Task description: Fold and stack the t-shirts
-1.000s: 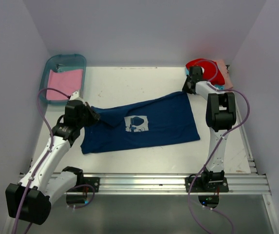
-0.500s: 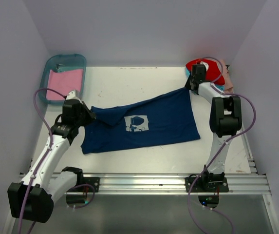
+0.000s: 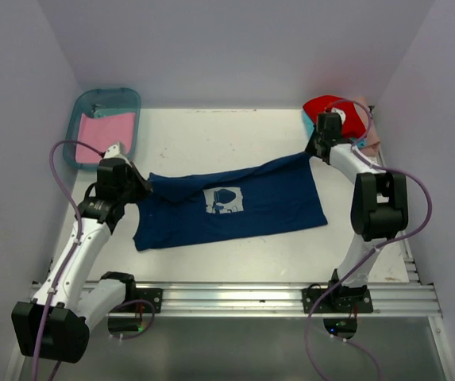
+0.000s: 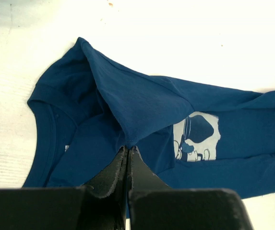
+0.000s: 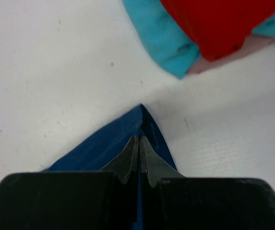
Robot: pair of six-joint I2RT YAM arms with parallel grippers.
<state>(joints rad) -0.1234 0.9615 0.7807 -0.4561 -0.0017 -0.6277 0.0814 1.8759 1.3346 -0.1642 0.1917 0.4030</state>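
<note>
The navy blue t-shirt (image 3: 235,206) with a pale square print (image 3: 223,200) lies stretched across the table's middle. My left gripper (image 3: 136,189) is shut on its left end; in the left wrist view the pinched fold (image 4: 127,120) rises to the gripper (image 4: 128,147). At the far right, my right gripper (image 3: 313,149) is shut on the shirt's upper right corner (image 5: 142,120), seen at the gripper (image 5: 138,138) in the right wrist view. A pink t-shirt (image 3: 104,135) lies folded in the bin. Red (image 3: 345,119), teal (image 5: 163,36) and peach (image 3: 370,131) shirts sit piled at the back right.
A teal translucent bin (image 3: 92,103) stands at the back left corner. White walls enclose the table on three sides. A metal rail (image 3: 235,298) runs along the near edge between the arm bases.
Both arms have pulled apart, the left one leftward and the right one rightward and up. The navy shirt's top edge is now drawn tauter between them.
</note>
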